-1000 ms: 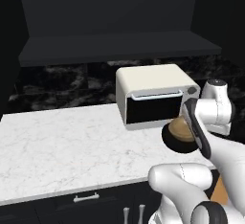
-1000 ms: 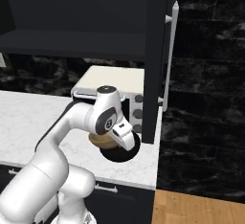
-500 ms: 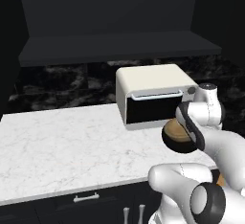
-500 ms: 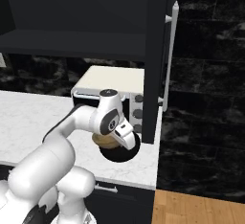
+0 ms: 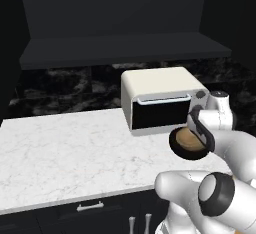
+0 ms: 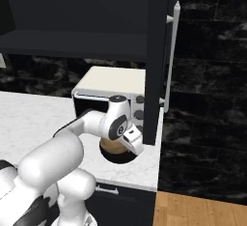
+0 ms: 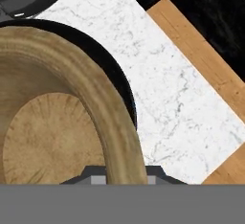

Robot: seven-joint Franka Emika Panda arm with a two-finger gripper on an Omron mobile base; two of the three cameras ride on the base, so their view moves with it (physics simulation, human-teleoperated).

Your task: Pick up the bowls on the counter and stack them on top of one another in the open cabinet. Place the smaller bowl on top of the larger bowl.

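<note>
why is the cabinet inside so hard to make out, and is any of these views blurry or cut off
Left base view: the open cabinet is dark grey on black, unlit, almost no contrast. Right base view: sharp, same gloom. Hand view: so close that the smaller bowl is cropped by the frame, the larger bowl a black rim behind it.

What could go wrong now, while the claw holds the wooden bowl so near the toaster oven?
1. The claw pinches only the rim of the smaller bowl, so it may tilt or slip.
2. The larger bowl appears to sit right beneath it; it could get dragged or knocked on the counter.
3. Lifting toward the open cabinet, the arm might hit the toaster oven.
</note>
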